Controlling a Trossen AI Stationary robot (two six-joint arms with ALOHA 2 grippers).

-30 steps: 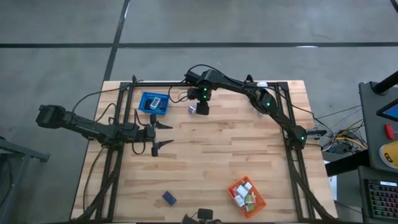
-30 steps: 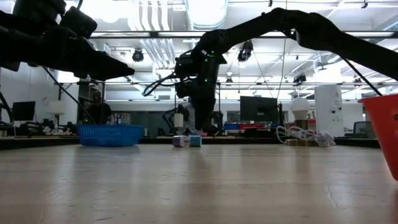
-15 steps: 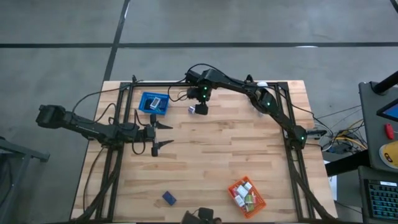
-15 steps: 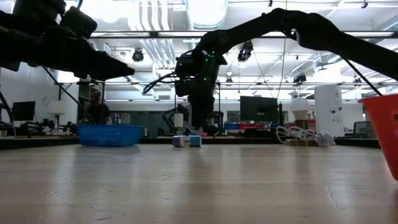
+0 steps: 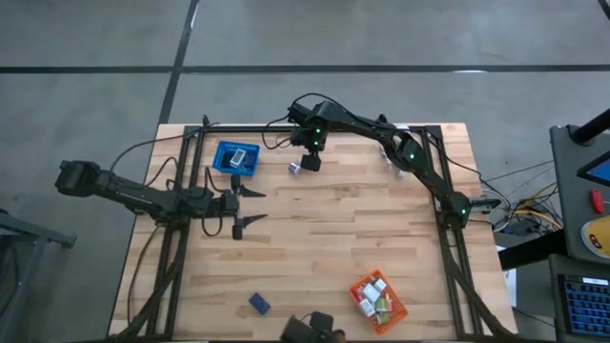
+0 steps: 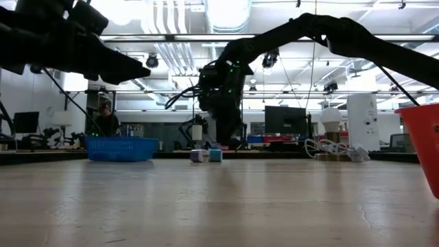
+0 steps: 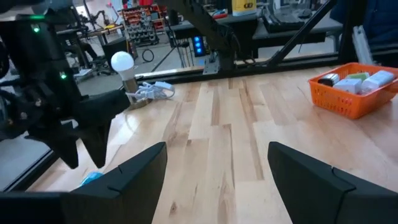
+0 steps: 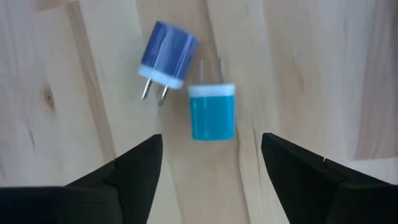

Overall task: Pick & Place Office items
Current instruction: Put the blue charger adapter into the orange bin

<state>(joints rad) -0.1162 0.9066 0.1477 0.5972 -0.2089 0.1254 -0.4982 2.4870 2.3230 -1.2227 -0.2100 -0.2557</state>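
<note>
Hanging over two small plugs near the top middle of the table, the right claw is open and empty. The teal plug looks light, hard and smooth; grab its flat sides, not the prongs. The left claw waits open.

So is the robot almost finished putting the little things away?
Not yet. Some items already lie in the orange basket and some in the blue basket. Nothing is in hand: the right gripper hangs open above two plug blocks, and the left gripper waits open. Those plugs and a dark blue block are left.
</note>
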